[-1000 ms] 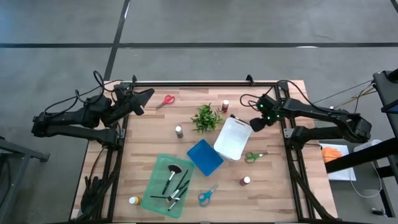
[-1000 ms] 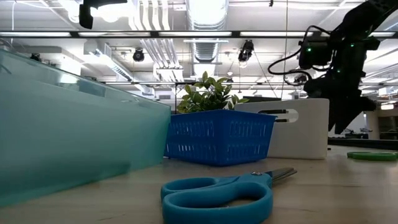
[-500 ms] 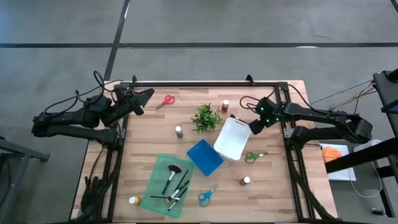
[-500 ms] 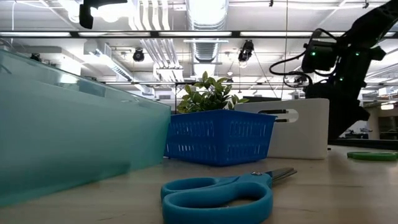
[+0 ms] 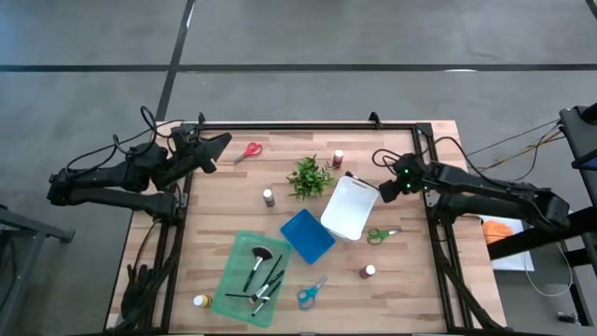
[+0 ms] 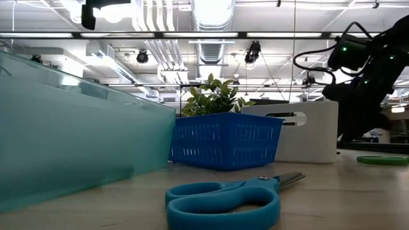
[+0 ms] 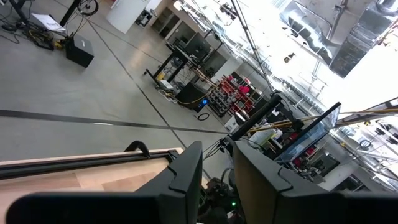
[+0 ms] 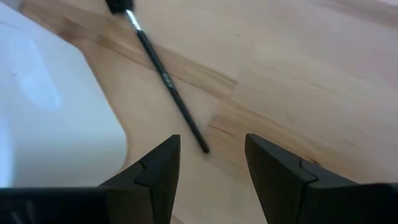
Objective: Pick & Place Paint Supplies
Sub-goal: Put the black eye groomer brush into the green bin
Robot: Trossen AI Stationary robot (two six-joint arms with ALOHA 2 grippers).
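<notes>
1. A grey floor (image 5: 373,37) crossed by dark lines is seen around the wooden table (image 5: 410,280).
2. Ducts (image 6: 211,19) and long strip lights (image 6: 57,35) are hung from the ceiling.
3. Shelves (image 7: 217,99) and a monitor (image 7: 311,134) are seen across the room.

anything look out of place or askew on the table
One brush lies loose on the wood beside the white bin, apart from the other brushes in the green tray. The right gripper hangs open over its handle end.
</notes>
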